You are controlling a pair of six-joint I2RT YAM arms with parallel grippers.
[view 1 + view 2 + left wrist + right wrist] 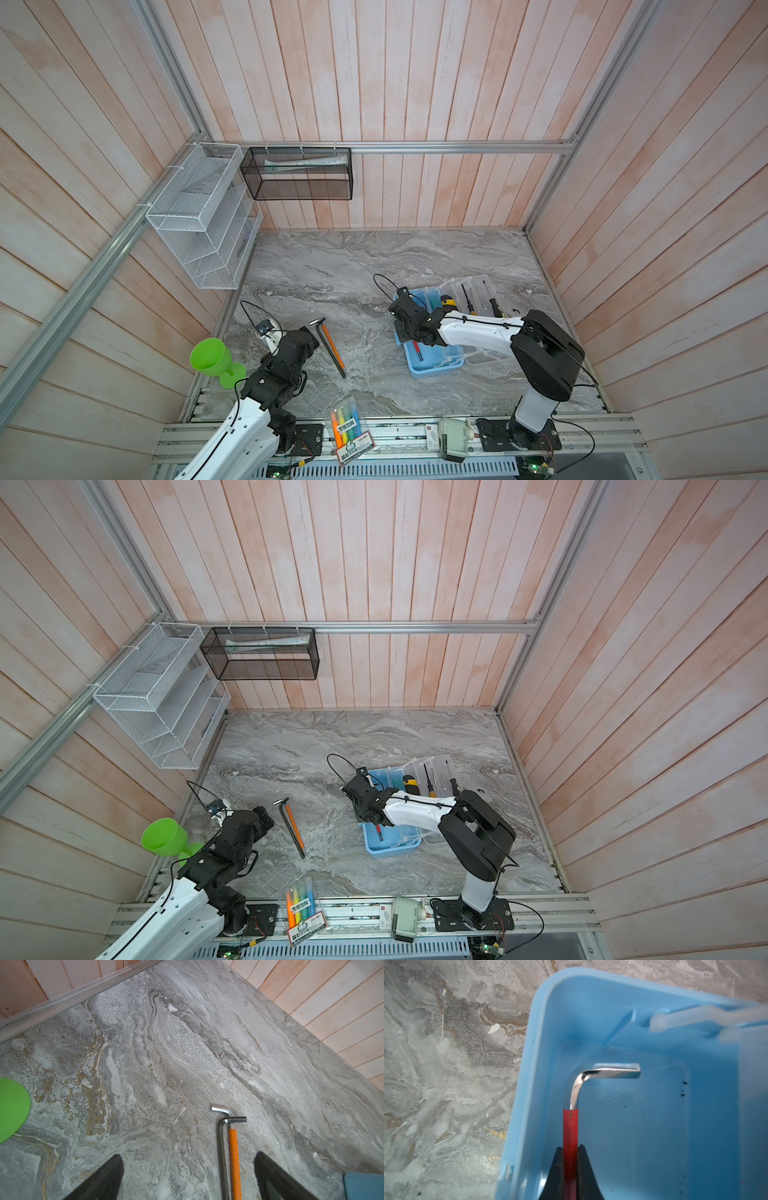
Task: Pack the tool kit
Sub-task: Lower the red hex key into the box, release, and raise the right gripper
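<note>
In blue case (pixel 633 1022), right hand (pixel 570 1148) clamps red key (pixel 571 1126); left hand (pixel 188 1155) released near green cup (pixel 210 359)

Red-sleeved hex key (pixel 571 1126) in pincer (pixel 570 1159), over blue case (pixel 529 1064)

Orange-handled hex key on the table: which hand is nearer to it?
Left. The left hand is open right beside the orange-handled hex key; the right hand is farther off, in the blue case, shut on a red-handled hex key.
</note>
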